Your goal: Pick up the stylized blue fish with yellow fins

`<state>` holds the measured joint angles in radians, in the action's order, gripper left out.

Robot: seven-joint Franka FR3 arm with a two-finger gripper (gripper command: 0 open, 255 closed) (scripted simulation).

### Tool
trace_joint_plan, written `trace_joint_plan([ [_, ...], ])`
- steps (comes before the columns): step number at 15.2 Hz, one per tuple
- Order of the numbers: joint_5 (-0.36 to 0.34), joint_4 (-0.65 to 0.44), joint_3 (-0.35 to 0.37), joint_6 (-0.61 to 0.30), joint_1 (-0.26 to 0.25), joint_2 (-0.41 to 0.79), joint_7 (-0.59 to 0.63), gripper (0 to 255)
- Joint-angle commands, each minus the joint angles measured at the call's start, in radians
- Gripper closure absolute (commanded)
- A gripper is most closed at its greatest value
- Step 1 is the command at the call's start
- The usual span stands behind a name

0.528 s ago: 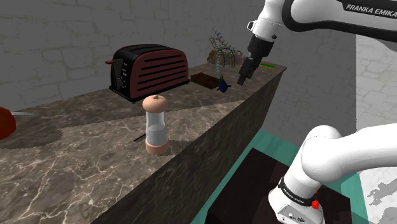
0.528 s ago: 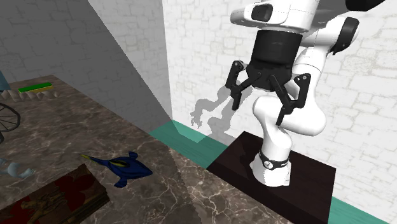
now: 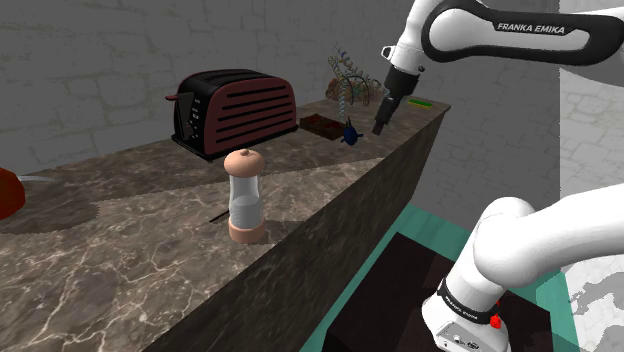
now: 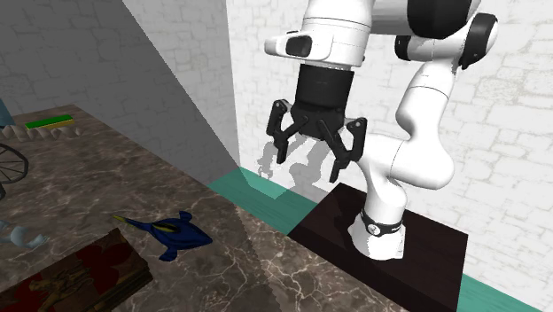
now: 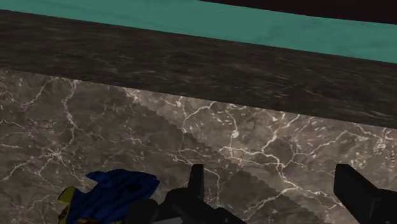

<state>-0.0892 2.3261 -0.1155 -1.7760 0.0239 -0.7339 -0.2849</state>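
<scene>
The blue fish (image 4: 168,232) with yellow markings lies flat on the dark marble counter (image 4: 266,257), near its front edge. In the shoulder view the fish (image 3: 347,131) is a small dark blue shape at the counter's far end. My gripper (image 4: 310,164) hangs open in the air above the counter's edge, higher than the fish and off to the second exterior view's right of it. In the shoulder view the gripper (image 3: 381,122) is just right of the fish. From the wrist, the fish (image 5: 118,191) lies beside one finger, outside the gap of the empty gripper (image 5: 273,191).
A brown shallow tray (image 4: 75,275) lies right beside the fish. A dark red toaster (image 3: 235,110) and a pepper grinder (image 3: 245,195) stand farther along the counter. A wire rack (image 3: 350,80) and a green object (image 3: 420,102) sit at the far end. Teal floor (image 4: 257,191) lies below the edge.
The gripper has moved to the second exterior view's left and slightly down, closer to the counter and the fish. Its fingers stay open. The fish has not moved.
</scene>
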Motion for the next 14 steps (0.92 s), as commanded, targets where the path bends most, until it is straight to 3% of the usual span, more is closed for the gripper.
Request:
trace_joint_plan([
  [1, -0.022, 0.003, -0.041, -0.039, -0.001, 0.036, -0.068, 0],
  [8, -0.061, -0.069, -0.189, -0.164, -0.016, 0.227, -0.305, 0],
  [14, -0.030, -0.190, -0.308, -0.253, -0.042, 0.436, -0.520, 0],
])
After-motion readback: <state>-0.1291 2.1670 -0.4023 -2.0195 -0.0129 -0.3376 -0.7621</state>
